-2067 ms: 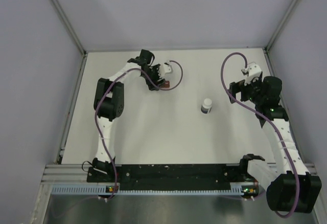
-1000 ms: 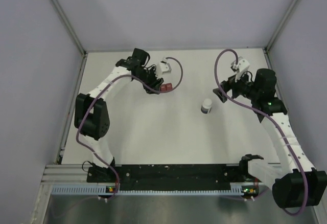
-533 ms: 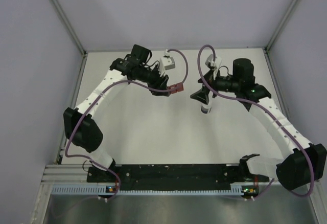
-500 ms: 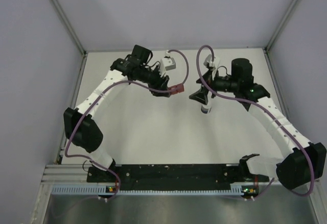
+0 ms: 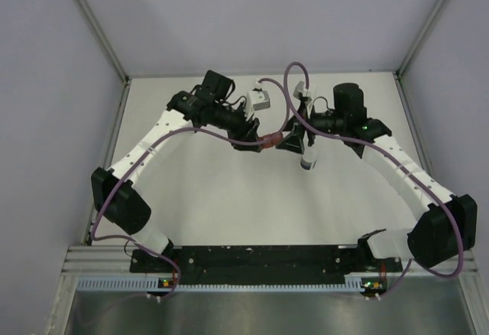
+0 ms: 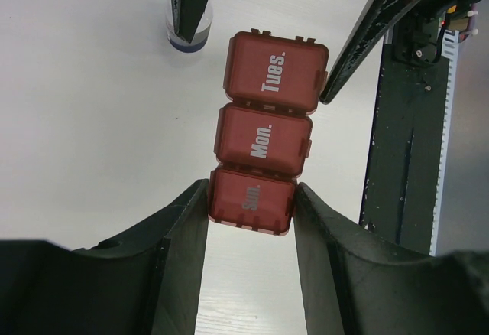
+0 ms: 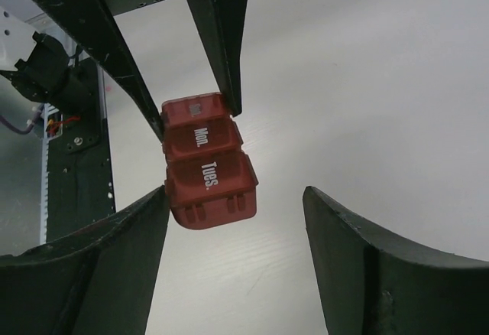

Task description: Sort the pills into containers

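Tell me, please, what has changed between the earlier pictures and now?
The left gripper, shut on the Sun. end of the red pill container, carried it rightward, toward the other arm. The right gripper swung in from the right side and now stands open around the Tues. end, not closed on it. The white bottle stayed where it was.

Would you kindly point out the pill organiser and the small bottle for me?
pill organiser [image 6: 263,138]: left wrist view, on the "Mon." lid.
small bottle [image 5: 307,162]: top external view, on its body.
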{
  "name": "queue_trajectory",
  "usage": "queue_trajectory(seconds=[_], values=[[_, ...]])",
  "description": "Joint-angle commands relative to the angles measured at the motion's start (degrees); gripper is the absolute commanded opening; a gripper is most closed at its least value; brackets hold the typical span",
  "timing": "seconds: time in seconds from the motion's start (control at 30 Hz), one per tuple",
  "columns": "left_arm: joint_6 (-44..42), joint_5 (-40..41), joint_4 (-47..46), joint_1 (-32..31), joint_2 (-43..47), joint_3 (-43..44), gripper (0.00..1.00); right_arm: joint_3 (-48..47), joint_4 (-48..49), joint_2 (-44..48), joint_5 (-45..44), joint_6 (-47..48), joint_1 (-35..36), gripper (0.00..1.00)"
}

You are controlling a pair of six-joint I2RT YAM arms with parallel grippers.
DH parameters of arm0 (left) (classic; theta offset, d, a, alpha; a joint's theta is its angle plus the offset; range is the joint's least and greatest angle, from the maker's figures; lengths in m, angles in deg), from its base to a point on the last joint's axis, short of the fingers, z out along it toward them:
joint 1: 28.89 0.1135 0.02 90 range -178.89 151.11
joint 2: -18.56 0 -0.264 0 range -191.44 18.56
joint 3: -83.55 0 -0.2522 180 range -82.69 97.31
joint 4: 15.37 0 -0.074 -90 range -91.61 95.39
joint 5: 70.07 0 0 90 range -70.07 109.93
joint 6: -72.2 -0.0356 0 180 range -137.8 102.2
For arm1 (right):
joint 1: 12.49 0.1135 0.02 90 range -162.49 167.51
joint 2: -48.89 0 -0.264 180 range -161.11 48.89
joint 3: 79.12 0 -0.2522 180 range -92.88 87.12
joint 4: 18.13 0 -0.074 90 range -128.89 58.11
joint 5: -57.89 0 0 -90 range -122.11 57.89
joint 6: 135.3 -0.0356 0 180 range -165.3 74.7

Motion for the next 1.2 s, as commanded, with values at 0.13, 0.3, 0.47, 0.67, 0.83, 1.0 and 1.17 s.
queue_trajectory(seconds=[0.13,0.3,0.47,0.67,0.83,1.0,1.17], values=[[0.4,-0.7,-1.5,-1.1,2.1,-1.2,0.0,-4.8,1.2,-2.4,4.7,-0.5,0.8,0.61],[0.3,-0.8,-1.7,-1.5,1.3,-1.1,0.0,-4.8,1.2,-3.0,5.4,-0.5,1.0,0.56],[0.3,-0.3,-2.2,-1.7,0.9,-0.8,0.0,-3.9,0.5,-2.5,5.4,0.3,0.9,0.64],[0.5,-0.4,-2.2,-1.9,0.7,-0.8,0.0,-2.9,0.3,-0.9,4.1,1.6,0.9,0.7],[0.7,-0.4,-2.1,-2.0,0.6,-0.8,0.0,-2.5,0.3,-1.1,4.3,1.8,0.9,0.61],[0.1,0.4,-1.6,-2.4,0.2,-1.1,0.0,-2.5,0.6,-1.4,5.1,1.4,0.9,0.5],[-0.8,3.0,-1.6,-3.4,-0.1,-1.8,0.0,-2.1,2.1,-1.4,5.5,-0.6,0.9,0.41]])
